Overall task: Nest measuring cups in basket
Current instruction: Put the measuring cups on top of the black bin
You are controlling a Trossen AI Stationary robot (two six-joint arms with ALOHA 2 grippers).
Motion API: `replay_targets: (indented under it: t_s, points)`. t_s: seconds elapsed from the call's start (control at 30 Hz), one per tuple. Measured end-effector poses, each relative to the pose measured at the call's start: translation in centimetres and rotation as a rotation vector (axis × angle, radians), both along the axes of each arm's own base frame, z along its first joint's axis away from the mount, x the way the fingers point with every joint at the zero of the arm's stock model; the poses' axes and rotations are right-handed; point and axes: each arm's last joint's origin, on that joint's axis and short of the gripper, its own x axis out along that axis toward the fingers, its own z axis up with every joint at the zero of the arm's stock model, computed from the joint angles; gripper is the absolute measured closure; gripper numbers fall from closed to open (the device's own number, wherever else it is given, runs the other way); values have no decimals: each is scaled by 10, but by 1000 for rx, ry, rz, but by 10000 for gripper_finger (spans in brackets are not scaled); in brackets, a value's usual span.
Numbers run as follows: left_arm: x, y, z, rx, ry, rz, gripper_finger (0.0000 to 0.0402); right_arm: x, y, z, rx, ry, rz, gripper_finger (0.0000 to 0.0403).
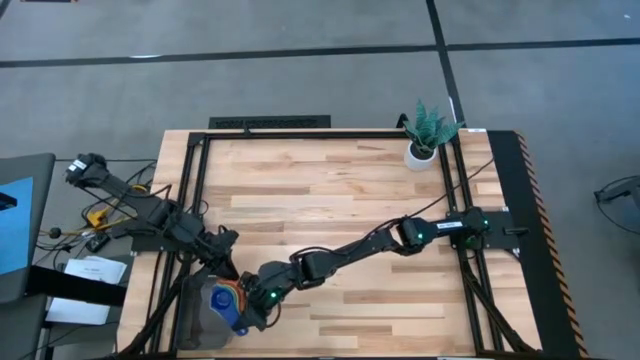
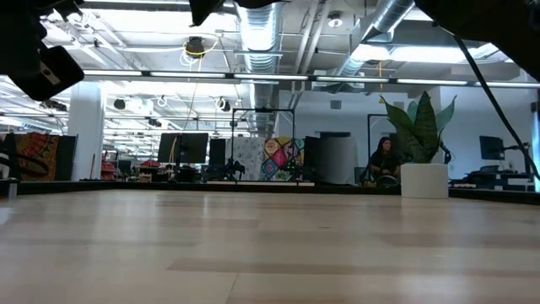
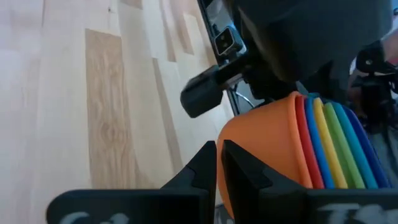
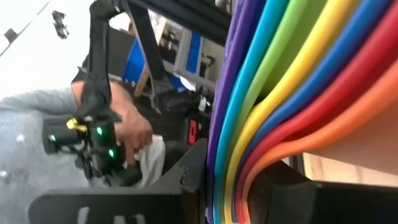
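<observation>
The cups [image 3: 311, 146] are nested in one stack, orange outermost, their rims showing as red, blue, yellow, green and teal bands. In the high view the stack [image 1: 227, 300] sits at the lower left of the frame, over the grey basket [image 1: 200, 322].

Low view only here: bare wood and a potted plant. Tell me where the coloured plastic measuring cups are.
Observer: Nested into one stack of plastic measuring cups, at the wooden table corner in the high view's lower left.
Operator: Say what holds it.
Observer: The right gripper is clamped on the stacked handles.
Operator: Report the left gripper.
Observer: The left gripper is shut and empty, right beside the orange cup, the outermost of the stack.
</observation>
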Motion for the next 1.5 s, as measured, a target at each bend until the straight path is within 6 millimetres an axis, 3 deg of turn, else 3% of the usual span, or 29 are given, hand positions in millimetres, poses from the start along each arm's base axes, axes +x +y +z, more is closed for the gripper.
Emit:
replay_targets:
  t_s: [0.37, 0.57, 0.67, 0.73, 1.03, 1.33, 1.5]
  points:
    - [-5, -6, -2, -9, 42, 16, 384, 2, -15, -5, -30, 32, 93, 320]
    - [-15, 4, 4, 140, 197, 117, 384, 3, -18, -7, -31, 43, 100, 320]
    - [-21, 8, 19, 154, 270, 140, 384, 2, -18, -8, -25, 57, 147, 320]
    - [-28, 7, 18, 160, 366, 127, 384, 1, -16, -8, -23, 55, 174, 320]
    - [-36, -19, -1, 130, 529, 96, 384, -3, -25, 23, -73, -74, 241, 320]
    - [-21, -40, -22, 245, 601, 119, 384, -3, -30, 22, -64, -71, 290, 320]
    - [-14, -46, -12, 271, 559, 127, 384, -4, -29, 22, -60, -71, 308, 320]
